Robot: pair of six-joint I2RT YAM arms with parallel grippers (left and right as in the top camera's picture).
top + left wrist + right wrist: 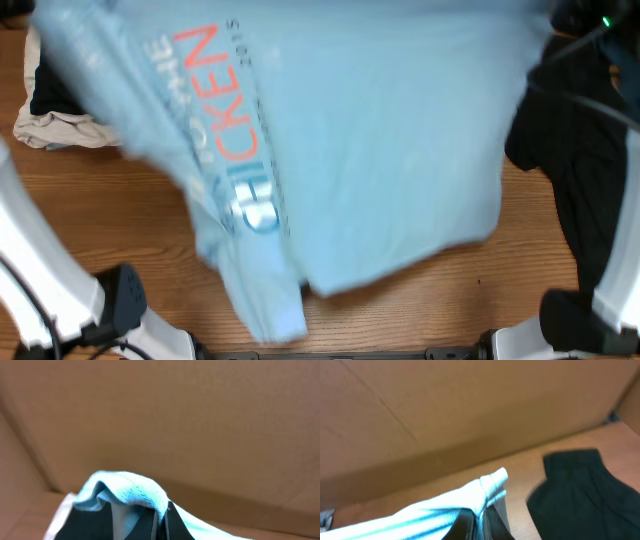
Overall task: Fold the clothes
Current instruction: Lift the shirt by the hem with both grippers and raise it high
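Light blue T-shirt (pixel 380 150) is hanging stretched out flat above the worktop (pixel 130 220), filling most of the overhead view, and it's looking soft and a bit motion-blurred. The red-pink and white lettering (pixel 225 90) is running sideways down the chest. One loose edge is drooping toward the near side in a crumpled point.

Left gripper (pixel 159 512) is clamping down on a rolled, ribbed-looking hem of the blue cotton, which is bunching up over the dark fingers (pixel 85 525). Right gripper (pixel 481 522) is pinching another hemmed edge, with the fabric trailing off to the side in a smooth band.

The black garment (pixel 590 190) is lying in a matte, floppy heap on the wood-grain worktop off to the right. A cream cloth (pixel 60 128) is sitting rumpled at the far left. A plain cardboard wall (pixel 175 420) is showing behind.
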